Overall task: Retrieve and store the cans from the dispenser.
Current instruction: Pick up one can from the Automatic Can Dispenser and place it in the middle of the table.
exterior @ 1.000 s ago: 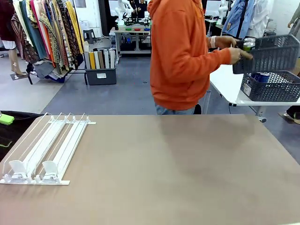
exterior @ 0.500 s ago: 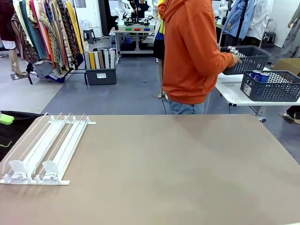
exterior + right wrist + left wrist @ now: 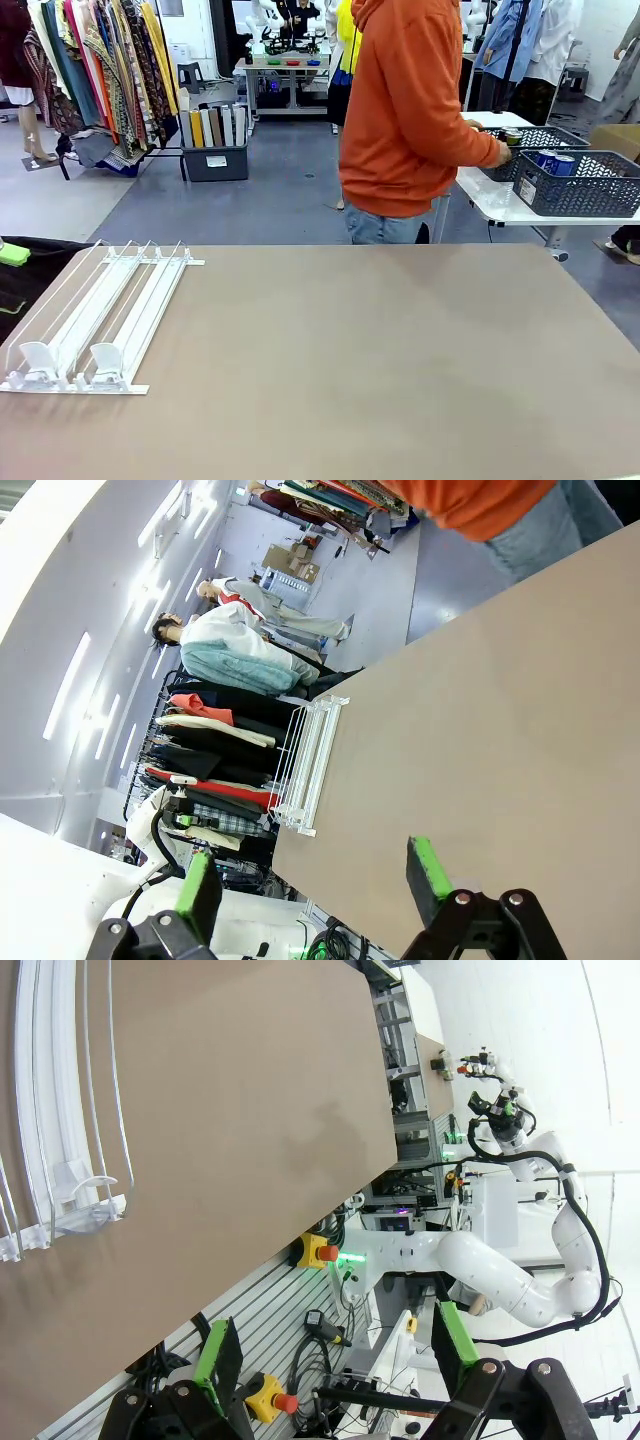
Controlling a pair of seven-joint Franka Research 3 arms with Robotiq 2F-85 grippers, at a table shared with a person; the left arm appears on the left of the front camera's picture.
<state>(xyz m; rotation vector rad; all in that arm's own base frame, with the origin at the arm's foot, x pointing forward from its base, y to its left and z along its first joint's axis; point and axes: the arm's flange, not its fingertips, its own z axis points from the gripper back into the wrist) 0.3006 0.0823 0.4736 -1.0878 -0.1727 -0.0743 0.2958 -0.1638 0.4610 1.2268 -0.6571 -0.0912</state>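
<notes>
The white wire-rail dispenser [image 3: 95, 315] lies at the table's left side, its rails bare; it also runs along the left wrist view's edge [image 3: 60, 1110] and sits far off in the right wrist view [image 3: 310, 765]. Blue-and-white cans [image 3: 555, 160] stand in a dark lattice basket [image 3: 585, 190] on a white side table beyond the far right. The person in an orange hoodie [image 3: 410, 110] has both hands on a second basket [image 3: 535, 140] there, which holds a dark can [image 3: 512, 137]. My left gripper [image 3: 335, 1350] is open off the table's near edge. My right gripper [image 3: 314, 875] is open over the tabletop.
The brown tabletop [image 3: 380, 360] stretches wide to the right of the dispenser. Clothes racks [image 3: 95, 70] and a grey bin [image 3: 215, 150] stand on the floor beyond. The right arm [image 3: 500, 1270] is seen far off from the left wrist.
The person has turned toward the side table and lowered the raised dark basket onto it. Dispenser and grippers are unmoved.
</notes>
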